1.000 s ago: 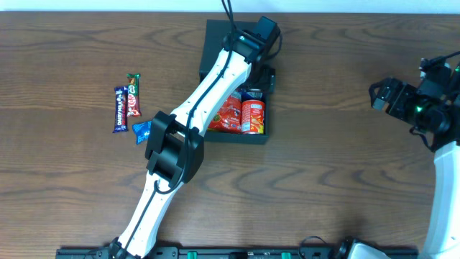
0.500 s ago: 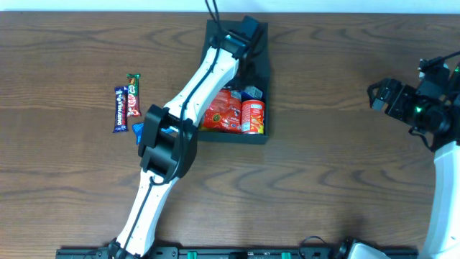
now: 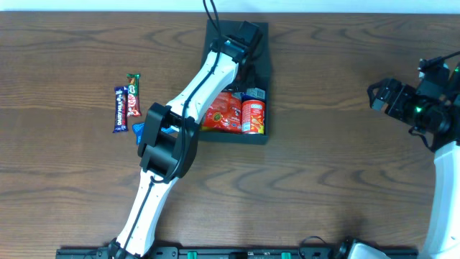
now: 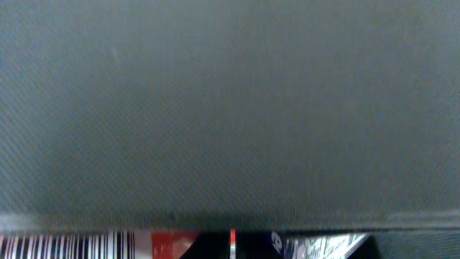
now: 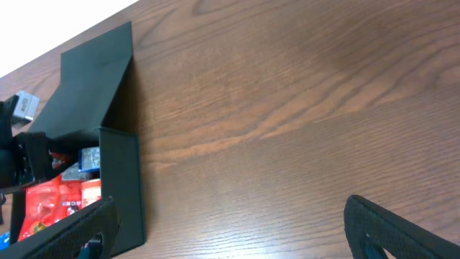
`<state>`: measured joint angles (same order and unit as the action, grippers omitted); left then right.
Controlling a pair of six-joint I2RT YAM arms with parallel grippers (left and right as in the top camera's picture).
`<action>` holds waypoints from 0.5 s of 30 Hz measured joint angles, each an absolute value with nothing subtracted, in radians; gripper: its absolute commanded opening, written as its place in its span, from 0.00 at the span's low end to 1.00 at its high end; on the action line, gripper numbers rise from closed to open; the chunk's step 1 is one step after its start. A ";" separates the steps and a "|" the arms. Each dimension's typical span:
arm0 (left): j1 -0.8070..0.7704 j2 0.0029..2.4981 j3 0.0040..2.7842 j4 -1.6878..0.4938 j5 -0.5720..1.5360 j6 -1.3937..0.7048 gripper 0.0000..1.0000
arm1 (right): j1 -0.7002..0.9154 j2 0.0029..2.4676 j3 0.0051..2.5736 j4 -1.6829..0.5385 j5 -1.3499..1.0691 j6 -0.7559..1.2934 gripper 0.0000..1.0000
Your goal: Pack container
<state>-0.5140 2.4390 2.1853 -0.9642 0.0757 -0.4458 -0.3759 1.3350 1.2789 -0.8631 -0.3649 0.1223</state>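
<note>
- The desk (image 3: 345, 180) carries everything. Its right half holds only the idle arm, which leaves the packing side free.
- The left arm (image 3: 188, 101) stretches diagonally from the near edge right over the container. In my judgement it has reached down into the box and shut its claw there.
- The container (image 3: 269, 108) sits at the far middle of the desk. Its flap (image 5: 93, 79) stands open at the back so the box can be loaded from above.
- The left claw (image 3: 245, 44) is in the rear of the box, against the flap. Its wrist view is filled by the dark flap surface, with only a strip of packets along the bottom. The claw is pinched shut, but I cannot tell whether it is holding anything.
- The right claw (image 3: 377, 95) hangs well apart from the box at the right edge. It is spread wide and empty (parked out of the way, it seems).
- A red bag (image 3: 224, 114) and a red tube (image 3: 253, 115) lie side by side at the front of the box, with a blue packet behind them.
- The bars (image 3: 126, 106) lie together on the desk left of the box, with a blue packet (image 3: 140, 129) just beside them. None of these is packed yet, so the job looks about half done.
</note>
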 measured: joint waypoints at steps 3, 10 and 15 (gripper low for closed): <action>-0.513 2.439 2.185 -0.941 0.106 -0.445 0.06 | -0.376 1.335 1.279 -0.863 -0.366 0.122 0.99; -0.517 2.439 2.185 -0.952 0.115 -0.445 0.06 | -0.376 1.335 1.279 -0.864 -0.367 0.122 0.99; -0.518 2.439 2.186 -0.974 0.107 -0.445 0.06 | -0.376 1.335 1.279 -0.865 -0.367 0.122 0.99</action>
